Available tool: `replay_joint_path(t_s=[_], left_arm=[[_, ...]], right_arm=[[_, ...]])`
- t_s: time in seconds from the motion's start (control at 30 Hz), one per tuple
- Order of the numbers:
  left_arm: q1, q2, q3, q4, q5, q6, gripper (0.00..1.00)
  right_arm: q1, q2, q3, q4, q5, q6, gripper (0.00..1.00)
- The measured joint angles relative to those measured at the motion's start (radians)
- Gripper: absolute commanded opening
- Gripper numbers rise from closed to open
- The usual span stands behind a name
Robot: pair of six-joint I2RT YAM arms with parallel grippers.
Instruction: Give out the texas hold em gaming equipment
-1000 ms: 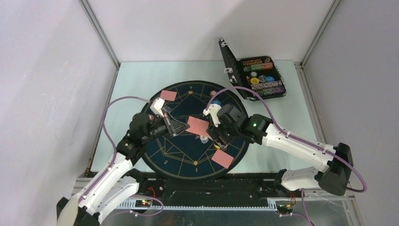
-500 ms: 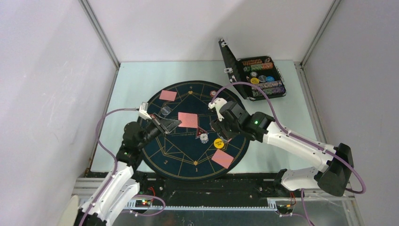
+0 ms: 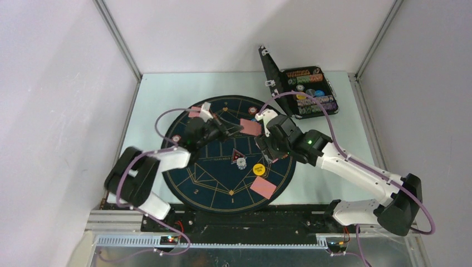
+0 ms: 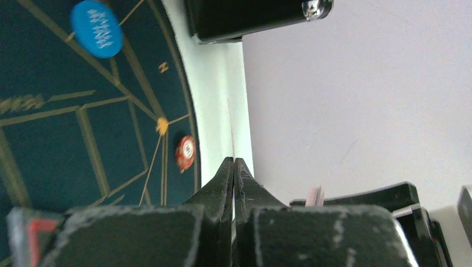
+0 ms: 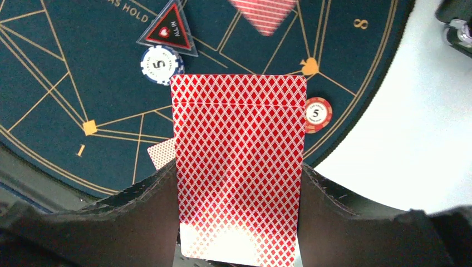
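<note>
I noted the mat (image 3: 206, 178) filling mid-table, with bare table (image 3: 161, 94) round its rim, widest on the right side, and the open case (image 3: 273, 69) at the far right corner. The left arm lay stretched over the mat's far half. The left claw (image 4: 234, 164) was pinched together on one card (image 3: 250, 127), edge-on from its wrist, just beside the right arm. The right claw (image 5: 239, 186) was clamped on the deck (image 5: 239, 128), above the mat near a rim-side red chip (image 5: 317, 111).
</note>
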Motion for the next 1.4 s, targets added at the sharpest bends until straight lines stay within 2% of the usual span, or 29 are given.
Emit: replay_joint_path(t_s=[0.17,0.33,0.63,0.73,0.77,0.83,1.03,1.17,1.2,1.3,1.4], left_arm=[[-0.089,0.302,0.248,0.102,-0.019,-0.037,0.00],[-0.146,0.502,0.442,0.061,-0.051,-0.051,0.00],[-0.208,0.640,0.653,-0.109,-0.139,-0.041,0.00],[-0.213,0.663,0.686,-0.173,-0.170,-0.033,0.04],[-0.213,0.670,0.694,-0.194,-0.177,-0.032,0.06],[-0.214,0.686,0.710,-0.237,-0.183,-0.025,0.24],[-0.213,0.702,0.721,-0.320,-0.208,0.003,0.53],[-0.213,0.677,0.711,-0.368,-0.214,0.049,0.65],[-0.213,0.655,0.695,-0.376,-0.216,0.061,0.68],[-0.214,0.555,0.628,-0.413,-0.224,0.097,0.93],[-0.213,0.419,0.571,-0.469,-0.235,0.139,0.99]], right_arm=[[-0.026,-0.012,0.000,-0.004,0.013,0.018,0.00],[-0.045,-0.027,0.000,-0.013,0.014,0.028,0.00],[-0.064,-0.030,0.000,-0.015,0.013,0.028,0.00],[-0.068,-0.030,0.000,-0.016,0.013,0.028,0.00],[-0.069,-0.030,0.000,-0.015,0.013,0.028,0.00],[-0.071,-0.030,0.000,-0.016,0.013,0.028,0.00],[-0.072,-0.030,0.000,-0.018,0.008,0.028,0.00],[-0.072,-0.030,0.000,-0.020,0.007,0.028,0.00],[-0.072,-0.030,0.000,-0.020,0.006,0.028,0.00],[-0.072,-0.030,0.000,-0.021,0.006,0.028,0.00],[-0.072,-0.031,0.000,-0.023,0.006,0.028,0.00]])
